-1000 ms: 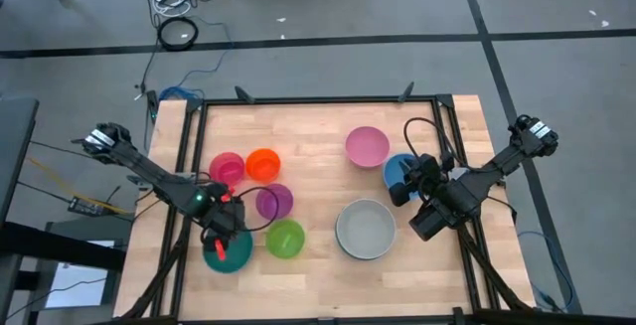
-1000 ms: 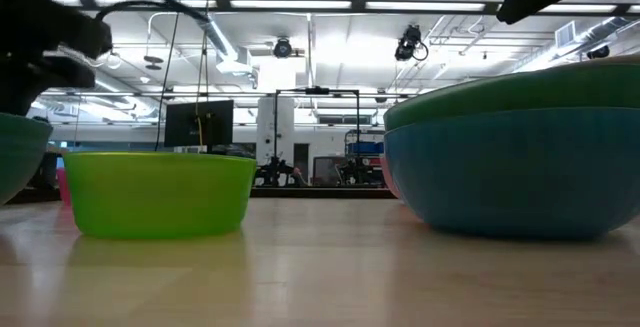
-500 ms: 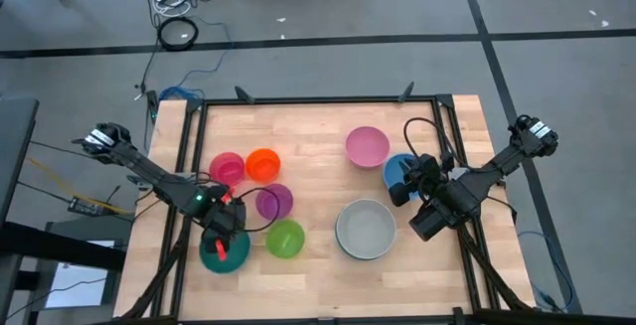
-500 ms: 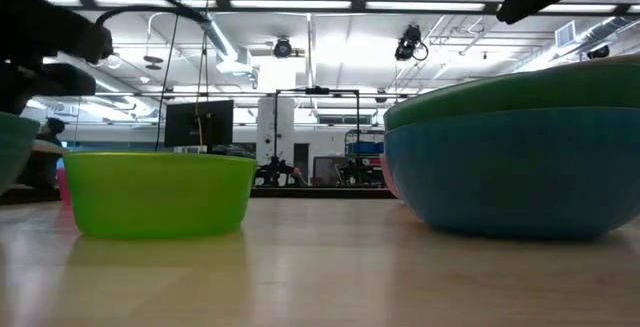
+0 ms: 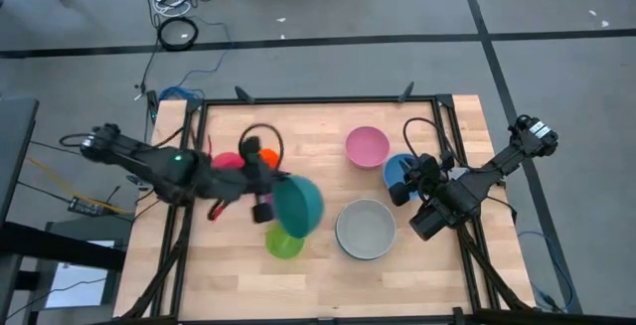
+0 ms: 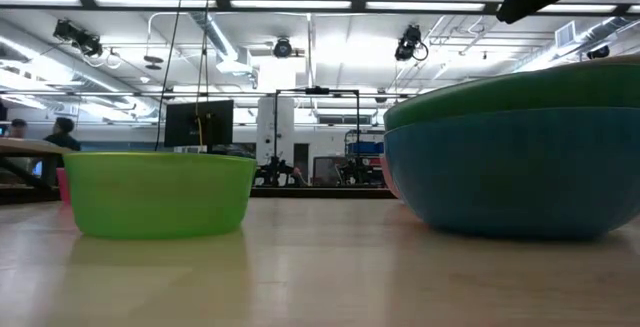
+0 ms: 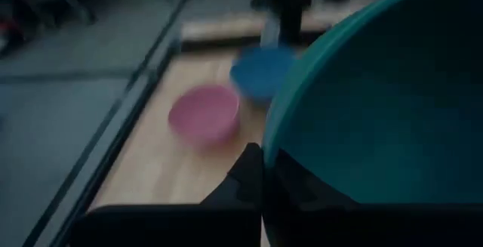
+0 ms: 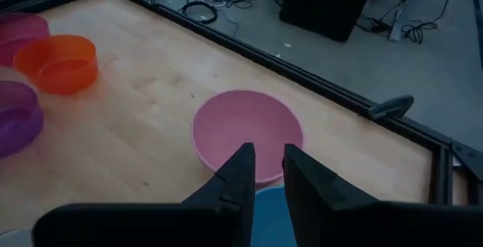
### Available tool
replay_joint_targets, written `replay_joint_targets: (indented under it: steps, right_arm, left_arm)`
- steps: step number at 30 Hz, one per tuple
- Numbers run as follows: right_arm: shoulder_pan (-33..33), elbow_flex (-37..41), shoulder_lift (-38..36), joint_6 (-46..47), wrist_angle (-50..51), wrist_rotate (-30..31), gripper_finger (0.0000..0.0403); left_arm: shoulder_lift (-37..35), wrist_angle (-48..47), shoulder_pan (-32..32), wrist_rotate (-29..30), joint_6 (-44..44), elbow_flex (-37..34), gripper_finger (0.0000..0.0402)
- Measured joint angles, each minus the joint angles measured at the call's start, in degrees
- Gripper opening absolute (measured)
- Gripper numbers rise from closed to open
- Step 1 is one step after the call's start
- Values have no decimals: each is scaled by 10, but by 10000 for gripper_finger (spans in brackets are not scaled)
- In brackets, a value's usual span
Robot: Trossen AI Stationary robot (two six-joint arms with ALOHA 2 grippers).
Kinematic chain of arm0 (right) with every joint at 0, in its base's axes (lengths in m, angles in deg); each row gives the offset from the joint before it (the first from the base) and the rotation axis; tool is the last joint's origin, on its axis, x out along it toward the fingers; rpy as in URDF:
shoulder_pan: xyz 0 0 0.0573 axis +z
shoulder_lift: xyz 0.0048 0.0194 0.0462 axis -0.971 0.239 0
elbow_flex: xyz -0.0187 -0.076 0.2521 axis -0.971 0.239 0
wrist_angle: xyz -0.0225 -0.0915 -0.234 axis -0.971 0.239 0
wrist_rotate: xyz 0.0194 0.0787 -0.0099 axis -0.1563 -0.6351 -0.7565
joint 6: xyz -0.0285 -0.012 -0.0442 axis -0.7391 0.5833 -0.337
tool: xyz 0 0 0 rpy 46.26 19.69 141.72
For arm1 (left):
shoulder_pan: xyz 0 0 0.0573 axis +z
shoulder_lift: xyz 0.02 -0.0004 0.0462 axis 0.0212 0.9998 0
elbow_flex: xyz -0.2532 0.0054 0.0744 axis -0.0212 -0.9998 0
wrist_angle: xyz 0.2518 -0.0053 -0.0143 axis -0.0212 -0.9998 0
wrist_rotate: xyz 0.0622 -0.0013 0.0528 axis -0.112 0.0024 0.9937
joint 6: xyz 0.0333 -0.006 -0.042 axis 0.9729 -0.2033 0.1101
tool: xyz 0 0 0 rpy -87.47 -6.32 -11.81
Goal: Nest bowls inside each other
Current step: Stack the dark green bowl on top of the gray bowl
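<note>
Lifted teal bowl (image 5: 298,206) hangs from left hand (image 5: 264,207).

— Is any writing showing on the bowls (image 5: 366,228) or the table (image 5: 328,146)?

— No, nothing readable is showing. The bowls are plain, and the wooden table is carrying no label or number.

— What about the room behind?

— A dark monitor (image 6: 199,124) is standing far back, but no words can be made out on it. No sign, brand or digit is coming through clearly anywhere.
</note>
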Motion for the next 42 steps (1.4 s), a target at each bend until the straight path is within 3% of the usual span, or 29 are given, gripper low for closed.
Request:
replay_joint_targets:
  steps: [5, 9, 11, 25, 35, 42]
  right_arm:
    - [21, 0, 0, 15, 0, 53, 57]
    - [44, 0, -12, 32, 0, 109, 56]
    - [50, 0, -22, 35, 0, 116, 56]
    - [62, 0, -33, 30, -1, 118, 55]
    - [62, 0, -33, 29, -1, 102, 54]
    - [59, 0, -33, 29, -2, 68, 55]
  left_arm:
    - [70, 119, 50, -30, 28, -47, 7]
    - [142, 263, 78, -105, 54, -55, 7]
    - [177, 291, 91, -135, 54, -47, 7]
    - [314, 317, 120, -229, -28, 6, 8]
    - [320, 211, 120, -248, -70, 81, 131]
    - [320, 145, 118, -250, -25, 142, 157]
